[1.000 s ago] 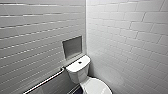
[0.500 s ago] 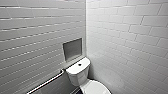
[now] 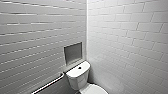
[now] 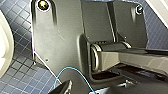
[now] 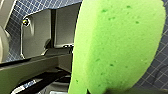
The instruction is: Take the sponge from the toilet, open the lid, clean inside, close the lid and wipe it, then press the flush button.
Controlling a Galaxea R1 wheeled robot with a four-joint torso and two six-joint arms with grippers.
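**A:** Where is the sponge?

**B:** In the right pincer (image 5: 117, 90). By my judgement the pincer is clamped on one end of it. The sponge (image 5: 117, 45) hangs clear of the blue checked floor (image 5: 157, 72), with its long axis running out from the grip and its broad face toward the wrist camera.

**A:** And the toilet from there?

**B:** In the head view the toilet (image 3: 78, 77) sits at 6 o'clock, ahead and well below. The flush button (image 3: 79, 67) is at the centre of the tank top. The lid (image 3: 96, 89) lies down, at 5 o'clock from the tank, and its long axis runs along that same line.

**A:** Which arm is nearer to it?

**B:** I cannot tell. A pale curved edge (image 4: 4, 47) in the left wrist view may be the bowl, but it is too blurred to be sure.

**A:** The left pincer?

**B:** For the left pincer (image 4: 62, 88) I see one dark tip beside a blue cable, but it is wide apart.

**A:** Anything cut off?

**B:** The frame cuts off most of the lid and the bowl. A wall niche (image 3: 73, 53) sits at 12 o'clock from the tank and a rail (image 3: 48, 84) at 8 o'clock.
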